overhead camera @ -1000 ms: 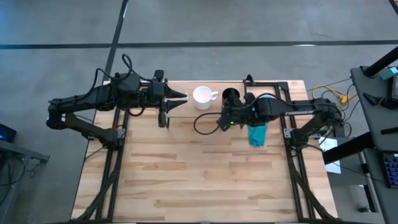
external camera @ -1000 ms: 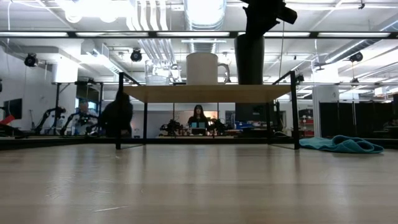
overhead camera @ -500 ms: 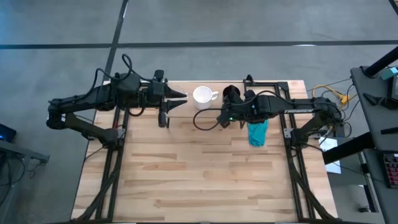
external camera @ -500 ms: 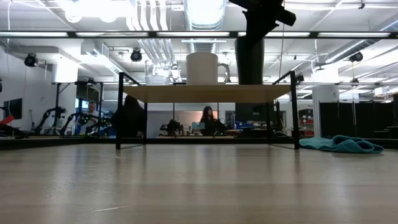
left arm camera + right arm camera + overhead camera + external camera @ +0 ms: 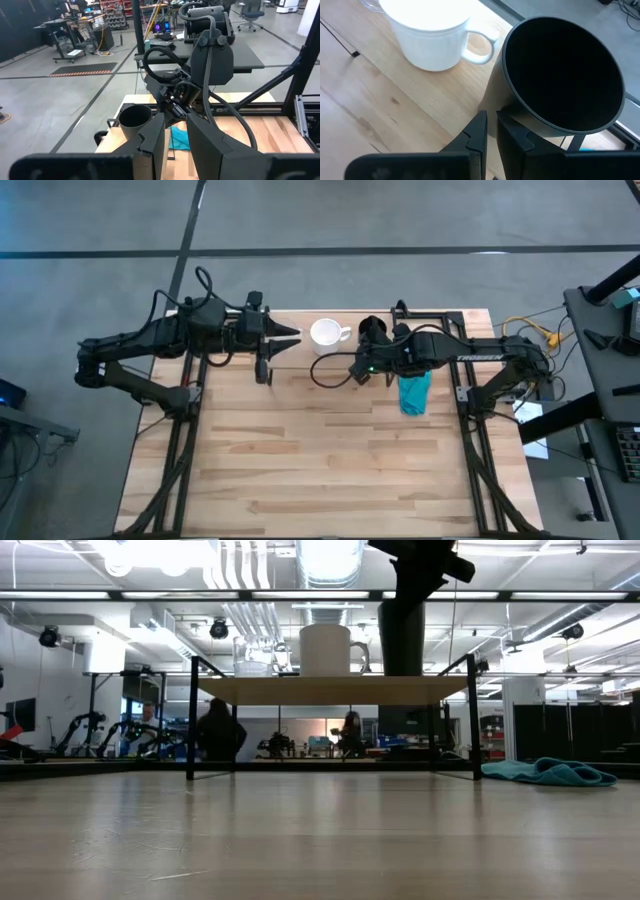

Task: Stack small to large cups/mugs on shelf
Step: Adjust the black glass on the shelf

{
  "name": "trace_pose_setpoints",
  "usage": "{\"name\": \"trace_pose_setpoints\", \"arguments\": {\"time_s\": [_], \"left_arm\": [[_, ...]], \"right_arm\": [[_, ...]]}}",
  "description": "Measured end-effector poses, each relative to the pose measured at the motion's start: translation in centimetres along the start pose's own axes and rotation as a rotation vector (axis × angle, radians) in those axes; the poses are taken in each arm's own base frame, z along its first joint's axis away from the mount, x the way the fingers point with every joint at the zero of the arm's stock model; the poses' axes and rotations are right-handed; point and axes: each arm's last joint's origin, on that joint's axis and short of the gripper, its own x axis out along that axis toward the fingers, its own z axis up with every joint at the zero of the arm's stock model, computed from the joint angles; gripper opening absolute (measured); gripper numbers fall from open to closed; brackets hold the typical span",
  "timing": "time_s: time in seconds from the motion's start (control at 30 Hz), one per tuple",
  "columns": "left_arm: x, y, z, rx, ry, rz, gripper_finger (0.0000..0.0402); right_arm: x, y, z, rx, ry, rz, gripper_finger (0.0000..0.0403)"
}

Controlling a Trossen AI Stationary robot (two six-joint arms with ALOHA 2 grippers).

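Observation:
The shelf (image 5: 330, 690), a low wooden board on black wire legs, stands at the table's far side. On it, from left to right in the low view, stand a small clear glass cup (image 5: 252, 658), the white mug (image 5: 325, 650) and the taller black cup (image 5: 402, 635), all upright. My right gripper (image 5: 491, 125) is at the black cup (image 5: 560, 75), its fingers nearly together. The mug (image 5: 432, 35) has its handle turned toward the black cup. My left gripper (image 5: 175, 135) hovers open left of the mug (image 5: 325, 333), holding nothing. My right gripper is on the black cup's side wall (image 5: 492, 102), just below the rim, on the near side. It slants down from the table's right and near side. Whether one finger is inside the rim cannot be told. The cup stands upright on the shelf board (image 5: 420, 100).
A crumpled teal cloth (image 5: 414, 392) lies on the table under my right arm, also showing in the low view as the teal cloth (image 5: 550, 772). The near half of the wooden tabletop (image 5: 320, 470) holds nothing. People move about in the room beyond the table.
My right arm has shifted a little toward the table's far edge and left above the black cup, then stayed still. The black cup, the mug and the glass cup have kept their places on the shelf.

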Motion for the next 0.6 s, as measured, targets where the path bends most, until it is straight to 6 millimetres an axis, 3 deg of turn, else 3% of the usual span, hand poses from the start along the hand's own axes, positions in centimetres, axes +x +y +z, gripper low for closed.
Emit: {"name": "trace_pose_setpoints", "arguments": {"time_s": [0.6], "left_arm": [[0.0, 0.01, 0.0, -0.007, 0.0, 0.0, 0.0068]], "right_arm": [[0.43, -0.57, 0.4, 0.003, -0.012, -0.037, 0.0031]]}}
